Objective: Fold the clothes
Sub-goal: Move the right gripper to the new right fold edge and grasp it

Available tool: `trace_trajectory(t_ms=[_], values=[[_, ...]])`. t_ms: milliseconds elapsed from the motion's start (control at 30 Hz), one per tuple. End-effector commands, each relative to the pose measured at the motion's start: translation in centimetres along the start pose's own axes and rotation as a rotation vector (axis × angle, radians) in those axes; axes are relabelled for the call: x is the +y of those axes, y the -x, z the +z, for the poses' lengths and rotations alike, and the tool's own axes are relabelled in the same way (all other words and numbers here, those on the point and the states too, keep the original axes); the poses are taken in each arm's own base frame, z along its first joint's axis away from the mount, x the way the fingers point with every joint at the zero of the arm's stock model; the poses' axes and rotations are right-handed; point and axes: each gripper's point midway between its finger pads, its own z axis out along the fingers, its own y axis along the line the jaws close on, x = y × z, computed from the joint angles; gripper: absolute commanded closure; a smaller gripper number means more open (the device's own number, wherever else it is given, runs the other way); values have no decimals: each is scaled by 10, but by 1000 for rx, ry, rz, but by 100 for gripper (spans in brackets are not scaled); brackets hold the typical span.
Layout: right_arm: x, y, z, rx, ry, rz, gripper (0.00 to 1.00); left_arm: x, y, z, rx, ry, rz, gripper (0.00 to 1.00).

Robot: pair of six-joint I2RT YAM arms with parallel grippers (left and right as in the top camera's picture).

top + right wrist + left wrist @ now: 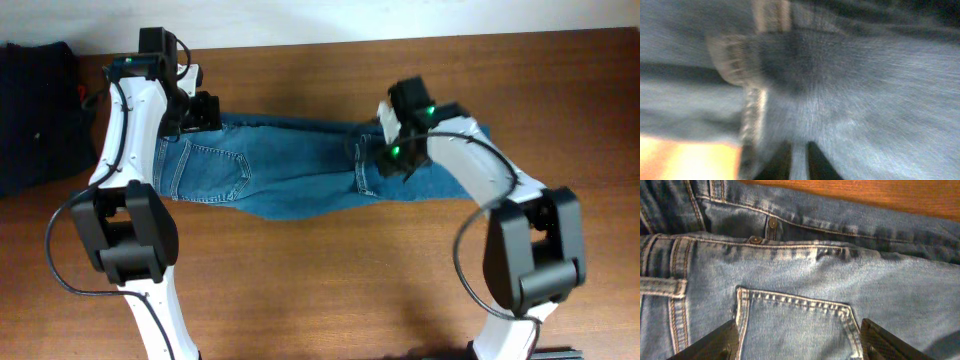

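The blue denim jeans [290, 175] lie across the middle of the wooden table, waist to the left, with the leg ends folded back near the right. My left gripper [200, 112] is open over the waist, its fingers either side of a back pocket [795, 325]. In the left wrist view the gripper [799, 342] holds nothing. My right gripper [385, 160] is at the folded leg part. In the right wrist view its fingers [799, 160] are slightly apart above the jeans [865, 90], holding nothing; that view is blurred.
A black garment pile [35, 110] lies at the far left edge of the table [300, 290]. The table's back edge runs just behind the jeans' waist. Both arm bases stand at the front.
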Motion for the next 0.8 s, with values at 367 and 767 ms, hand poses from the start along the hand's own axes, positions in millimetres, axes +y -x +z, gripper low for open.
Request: trace_trajectory(t_ms=[367, 767], values=[[-131, -6, -114, -74, -117, 330, 53, 0, -3, -6, 20, -13, -11, 7], [-180, -56, -88, -12, -22, 372, 9, 0, -6, -3, 32, -12, -12, 4]])
